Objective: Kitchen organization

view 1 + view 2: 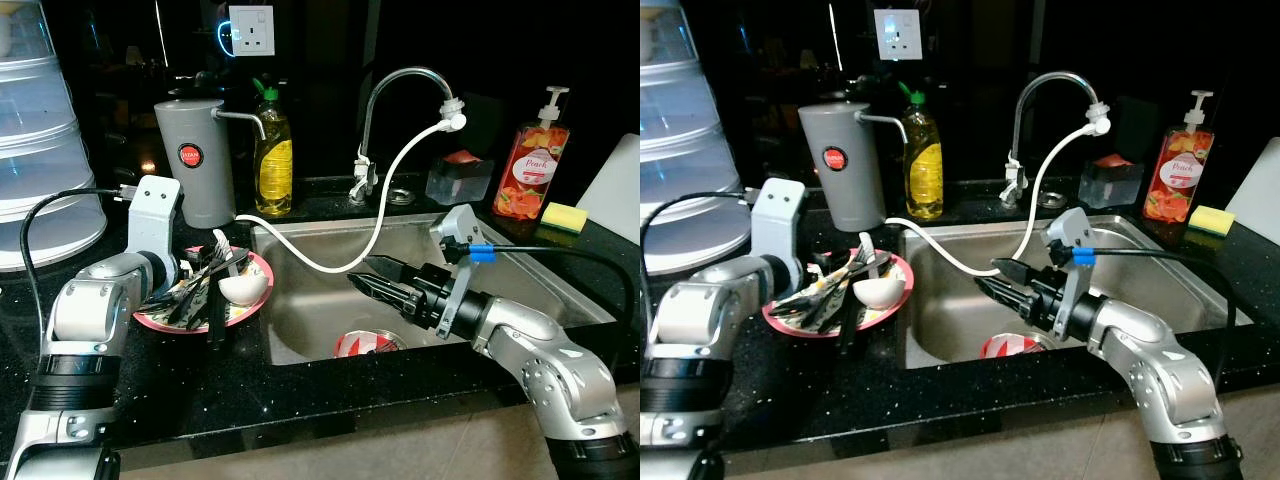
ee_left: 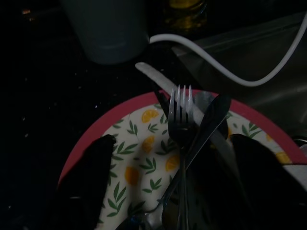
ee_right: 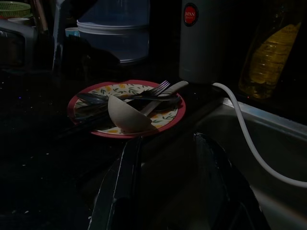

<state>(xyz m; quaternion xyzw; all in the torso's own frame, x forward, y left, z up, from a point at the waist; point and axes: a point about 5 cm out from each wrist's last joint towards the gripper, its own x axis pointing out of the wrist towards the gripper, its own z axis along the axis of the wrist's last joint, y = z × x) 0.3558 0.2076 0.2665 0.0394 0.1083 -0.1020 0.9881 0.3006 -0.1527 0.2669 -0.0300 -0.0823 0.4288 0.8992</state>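
Note:
A red-rimmed plate (image 1: 263,266) with a leaf and orange print sits on the black counter, left of the sink. On it lie a fork (image 2: 181,112), a spoon (image 2: 211,117) and a knife (image 2: 158,79), plus a white ladle (image 1: 243,289). My left gripper (image 1: 200,305) hangs open just over the plate, one finger on each side of the cutlery, holding nothing. My right gripper (image 1: 376,277) hovers over the steel sink (image 1: 330,320), open and empty, pointing toward the plate. A red patterned dish (image 1: 366,344) lies at the sink bottom.
Behind the plate stand a grey jug (image 1: 195,160) and a yellow dish soap bottle (image 1: 273,155). A white hose (image 1: 330,262) runs from the faucet (image 1: 400,85) across the sink. A soap pump bottle (image 1: 530,165) and yellow sponge (image 1: 563,215) sit far right; stacked plastic tubs (image 1: 35,130) far left.

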